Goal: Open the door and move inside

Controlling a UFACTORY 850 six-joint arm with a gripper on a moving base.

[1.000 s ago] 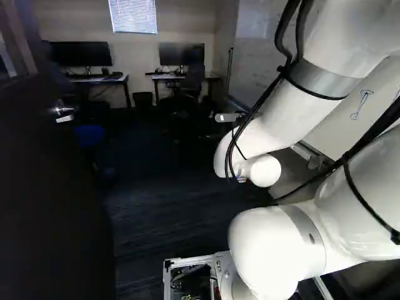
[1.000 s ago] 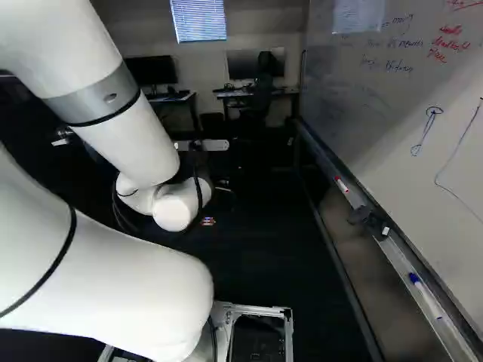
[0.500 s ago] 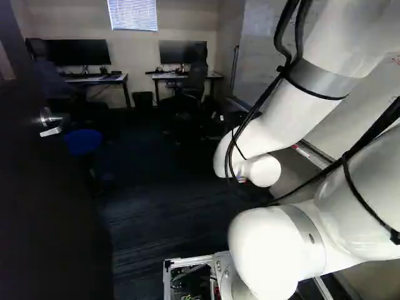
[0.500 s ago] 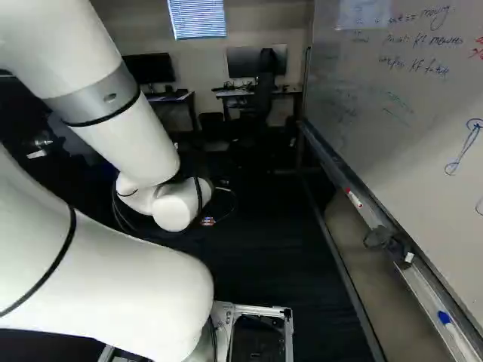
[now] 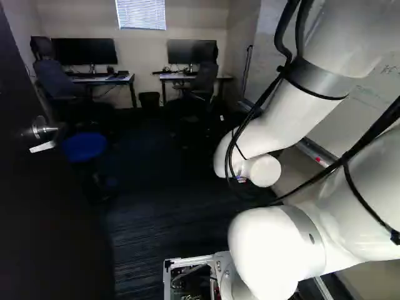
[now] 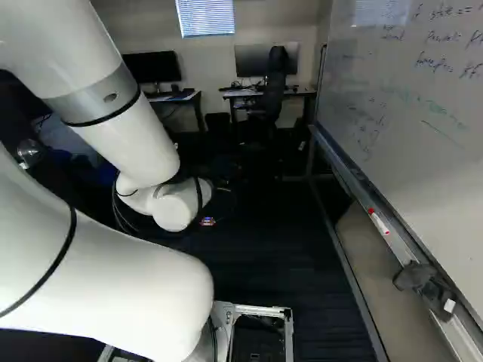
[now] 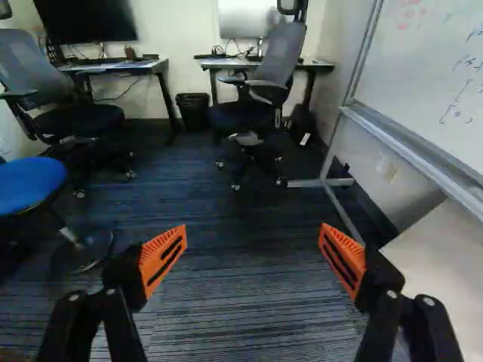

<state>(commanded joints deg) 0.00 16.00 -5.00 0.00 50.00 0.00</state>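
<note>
A bright window (image 5: 141,14) with blinds is in the pale back wall (image 5: 142,53). Two desks (image 7: 323,65) with screens (image 7: 84,19) stand there. A round blue stool (image 7: 26,183) is on the dark, stripy carpet (image 7: 241,302). There's a big whiteboard (image 6: 392,113) too.

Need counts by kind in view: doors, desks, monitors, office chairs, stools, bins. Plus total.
Door: 1
Desks: 2
Monitors: 2
Office chairs: 2
Blue stool: 1
Bin: 1
Total: 9
</note>
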